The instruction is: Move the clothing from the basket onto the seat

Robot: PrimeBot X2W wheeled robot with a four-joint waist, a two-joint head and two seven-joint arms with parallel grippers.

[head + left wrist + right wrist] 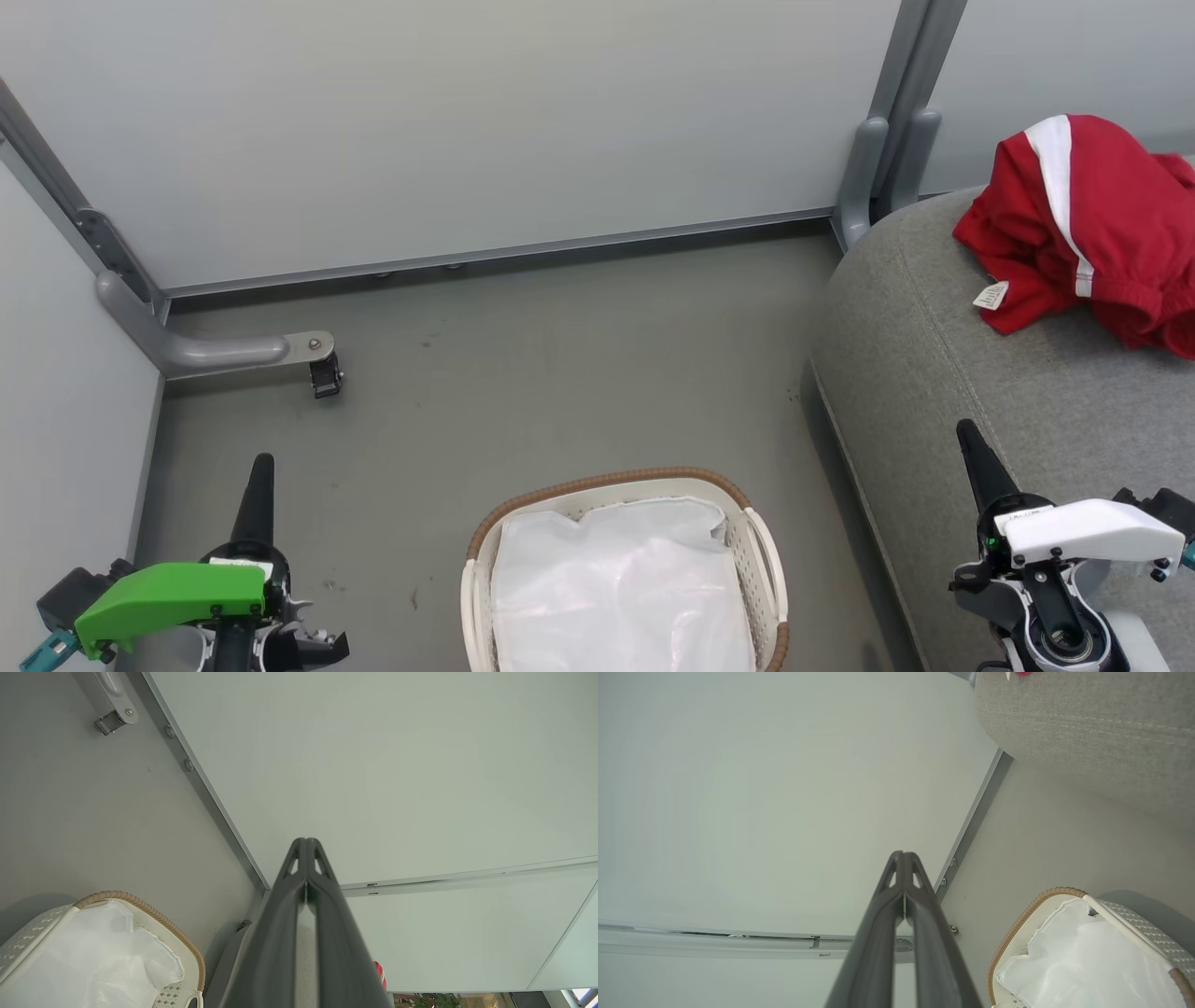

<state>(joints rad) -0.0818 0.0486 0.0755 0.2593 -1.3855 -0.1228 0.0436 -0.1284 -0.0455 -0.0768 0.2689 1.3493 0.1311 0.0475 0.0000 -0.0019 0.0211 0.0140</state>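
The white tag [991, 296] on the red clothing [1111, 215], at two o'clock, is too tiny to read. The left gripper [263, 462] and right gripper [966, 429] are closed, holding nothing.

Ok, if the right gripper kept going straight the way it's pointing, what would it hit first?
Most likely the pale wall panel: the shut right gripper points at it, close to the metal rail along its foot. The seat and the basket lie off that line. Depth is unclear.
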